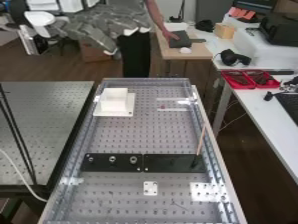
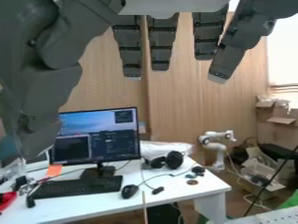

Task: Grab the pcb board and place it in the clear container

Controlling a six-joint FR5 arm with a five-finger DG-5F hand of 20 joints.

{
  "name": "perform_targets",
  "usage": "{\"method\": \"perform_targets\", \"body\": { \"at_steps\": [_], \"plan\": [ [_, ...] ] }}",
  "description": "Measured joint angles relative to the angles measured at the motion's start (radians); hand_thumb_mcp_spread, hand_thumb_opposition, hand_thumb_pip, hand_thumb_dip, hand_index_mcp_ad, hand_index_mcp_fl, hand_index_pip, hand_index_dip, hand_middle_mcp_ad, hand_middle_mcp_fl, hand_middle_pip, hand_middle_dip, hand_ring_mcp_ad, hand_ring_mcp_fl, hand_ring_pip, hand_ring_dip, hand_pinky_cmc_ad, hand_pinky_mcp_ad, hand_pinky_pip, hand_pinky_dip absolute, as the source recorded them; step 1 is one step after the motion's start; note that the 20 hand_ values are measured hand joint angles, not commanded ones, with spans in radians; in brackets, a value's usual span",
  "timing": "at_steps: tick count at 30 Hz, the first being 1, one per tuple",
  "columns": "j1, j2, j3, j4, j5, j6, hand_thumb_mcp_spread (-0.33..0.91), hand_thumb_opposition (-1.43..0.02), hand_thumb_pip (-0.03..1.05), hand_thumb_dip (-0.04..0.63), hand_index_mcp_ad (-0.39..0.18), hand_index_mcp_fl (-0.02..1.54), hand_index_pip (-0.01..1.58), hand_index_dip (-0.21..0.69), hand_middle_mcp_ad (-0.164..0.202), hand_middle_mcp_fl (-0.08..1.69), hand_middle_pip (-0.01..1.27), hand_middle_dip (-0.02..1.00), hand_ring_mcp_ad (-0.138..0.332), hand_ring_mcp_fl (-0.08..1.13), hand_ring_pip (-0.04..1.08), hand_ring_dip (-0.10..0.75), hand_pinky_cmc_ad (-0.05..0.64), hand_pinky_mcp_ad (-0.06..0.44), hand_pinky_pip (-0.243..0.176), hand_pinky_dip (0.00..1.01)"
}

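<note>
Fingers [image 2: 161, 45] straight and apart, folks, the hand [image 1: 100, 27] is open, with the thumb [image 2: 40, 100] set off to one side and nothing gripped. Biggest of all, the metal bench [image 1: 143, 140] stretches below the fingers in the high view, toward the camera, its far end nearest the fingertips. Next, the side table [image 1: 46, 110], also below them, left of that bench. Over to the white desk [image 2: 193, 192], out past the fingertips in the wrist view! A monitor [image 2: 96, 136] rises from it, beyond the fingers and thumb. Back in the high view, two black plates [image 1: 110, 169] lie end to end across the bench, well apart from the fingers, with a thin rod [image 1: 201, 137] standing tilted at one. A white block [image 1: 114, 102] on its base sits far nearer the fingertips, below them. To the right of that block, and right of and below the fingers, what looks like the clear container [image 1: 174, 109], too faint to be sure. Smaller still, a white tile [image 1: 150, 188], farther from the fingers than the plates. And the pcb board? I cannot tell which piece it is.
</note>
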State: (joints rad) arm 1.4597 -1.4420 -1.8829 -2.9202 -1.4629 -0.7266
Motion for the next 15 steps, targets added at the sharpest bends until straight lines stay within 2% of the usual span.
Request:
{"method": "perform_targets", "body": {
  "at_steps": [12,15],
  "plan": [
    [0.01,-0.002,0.023,-0.042,0.002,-0.013,0.29,-0.73,0.39,0.113,-0.033,0.2,0.1,0.365,0.056,0.08,0.12,0.19,0.248,0.0,0.09,0.038,0.347,0.182,-0.124,0.72],
    [0.008,0.0,0.028,-0.051,-0.009,-0.015,0.29,-0.73,0.37,0.096,-0.033,0.19,0.09,0.367,0.056,0.08,0.12,0.19,0.248,0.0,0.09,0.038,0.358,0.18,-0.124,0.72]
  ]
}}
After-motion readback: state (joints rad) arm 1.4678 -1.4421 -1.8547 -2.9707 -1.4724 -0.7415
